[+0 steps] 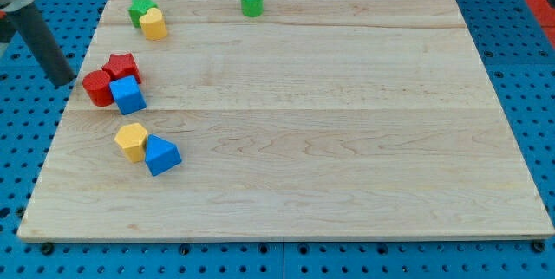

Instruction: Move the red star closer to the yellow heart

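Observation:
The red star lies near the board's left edge. A red cylinder touches it at its lower left and a blue cube touches it below. The yellow heart sits higher up near the top left corner, pressed against a green star. A gap of bare wood separates the red star from the yellow heart. My tip is at the view's left, just left of the red cylinder and at the board's left edge, apart from the red star.
A green cylinder stands at the top edge, middle left. A yellow hexagon and a blue wedge-shaped block touch each other lower left. The wooden board lies on a blue pegboard.

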Tool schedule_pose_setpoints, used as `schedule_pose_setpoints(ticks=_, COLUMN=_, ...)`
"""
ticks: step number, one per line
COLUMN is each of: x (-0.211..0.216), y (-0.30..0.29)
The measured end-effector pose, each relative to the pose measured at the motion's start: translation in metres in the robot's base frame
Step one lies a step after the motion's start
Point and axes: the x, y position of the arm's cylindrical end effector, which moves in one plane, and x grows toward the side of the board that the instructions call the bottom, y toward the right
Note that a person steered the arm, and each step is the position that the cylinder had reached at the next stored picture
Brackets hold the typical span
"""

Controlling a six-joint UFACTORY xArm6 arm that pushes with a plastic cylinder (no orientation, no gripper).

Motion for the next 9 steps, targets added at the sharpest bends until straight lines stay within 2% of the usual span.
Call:
schedule_pose_setpoints(ticks=3, x=0.000, y=0.126)
schedule_pose_setpoints(ticks=5, x=0.000, y=0.127)
schedule_pose_setpoints(ticks=7, x=-0.032, y=0.136)
schedule_pose_setpoints(ticks=8, x=-0.032, y=0.169)
schedule_pose_setpoints(ticks=9, x=0.000, y=0.221)
